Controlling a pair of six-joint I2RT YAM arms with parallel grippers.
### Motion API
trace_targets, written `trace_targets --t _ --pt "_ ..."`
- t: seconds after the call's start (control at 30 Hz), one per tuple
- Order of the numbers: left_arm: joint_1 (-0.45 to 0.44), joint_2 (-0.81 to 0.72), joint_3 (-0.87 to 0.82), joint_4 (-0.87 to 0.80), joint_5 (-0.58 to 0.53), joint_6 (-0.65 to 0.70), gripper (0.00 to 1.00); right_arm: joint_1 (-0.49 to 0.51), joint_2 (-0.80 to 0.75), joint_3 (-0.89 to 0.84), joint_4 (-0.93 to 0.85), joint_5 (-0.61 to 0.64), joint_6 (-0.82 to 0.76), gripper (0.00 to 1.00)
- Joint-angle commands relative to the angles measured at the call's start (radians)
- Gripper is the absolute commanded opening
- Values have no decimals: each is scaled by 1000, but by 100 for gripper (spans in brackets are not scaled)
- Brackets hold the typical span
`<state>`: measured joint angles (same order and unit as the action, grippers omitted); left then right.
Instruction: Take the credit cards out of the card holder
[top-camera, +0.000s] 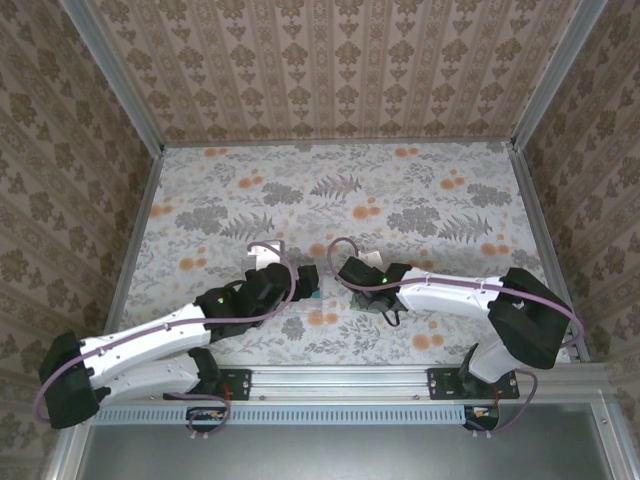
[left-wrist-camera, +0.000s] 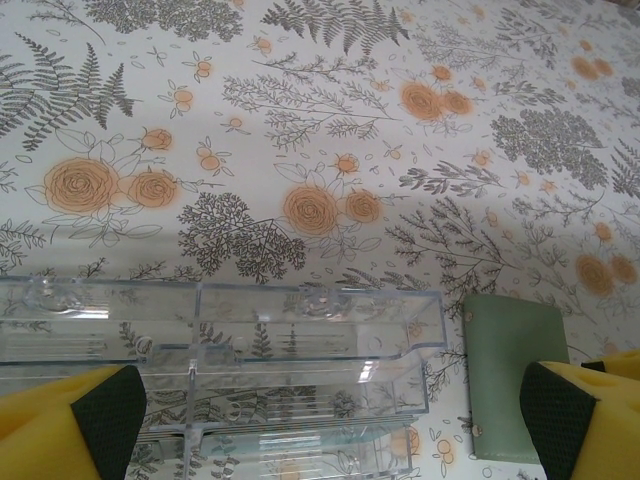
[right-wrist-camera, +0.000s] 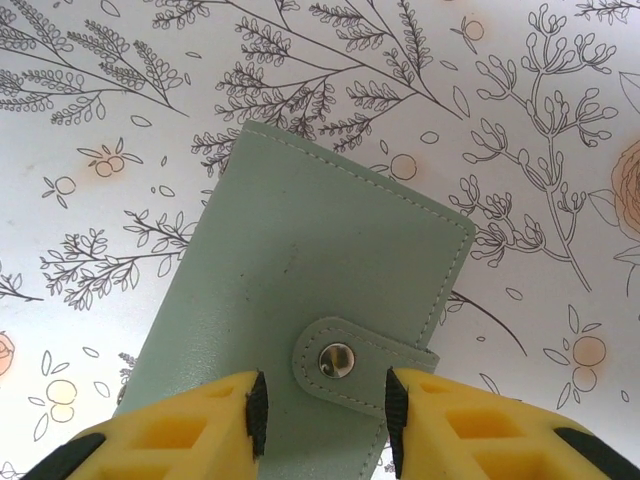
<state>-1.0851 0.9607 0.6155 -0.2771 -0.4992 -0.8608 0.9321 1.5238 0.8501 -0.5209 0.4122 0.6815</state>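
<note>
Holder (right-wrist-camera: 320, 270) flat on tabletop (right-wrist-camera: 100, 100), folded, snap (right-wrist-camera: 336, 360) fastened, just beside tray (left-wrist-camera: 300, 330); cards presumably inside. Right pincer (right-wrist-camera: 322, 410) half-parted astride snap tab, grip on it unclear. Left pincer (left-wrist-camera: 332, 410) released wide, well above tray and holder edge. Risks: tugging tab with holder unpinned, so dragging or lifting it whole; nudging tray; snap giving suddenly and cards spilling. No brand, label or legible writing anywhere.

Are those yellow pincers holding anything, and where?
Left pincer: nothing. Right pincer straddles the snap tab of the flat sage-green wallet; whether it grips cannot be told.
</note>
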Motion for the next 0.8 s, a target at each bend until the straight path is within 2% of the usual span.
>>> trace_targets --t 0.0,0.2,0.3,0.77 --pt "-4 10 26 -9 -18 -6 100 -2 5 -30 -21 3 7 40" --pt "-4 16 27 -9 -12 -7 100 -12 48 -42 30 -16 7 42" --pt "-5 16 27 -12 -10 -7 100 -12 56 -38 32 -15 3 48" --pt "-4 16 26 -13 -7 -10 100 -2 66 57 -30 5 -28 45"
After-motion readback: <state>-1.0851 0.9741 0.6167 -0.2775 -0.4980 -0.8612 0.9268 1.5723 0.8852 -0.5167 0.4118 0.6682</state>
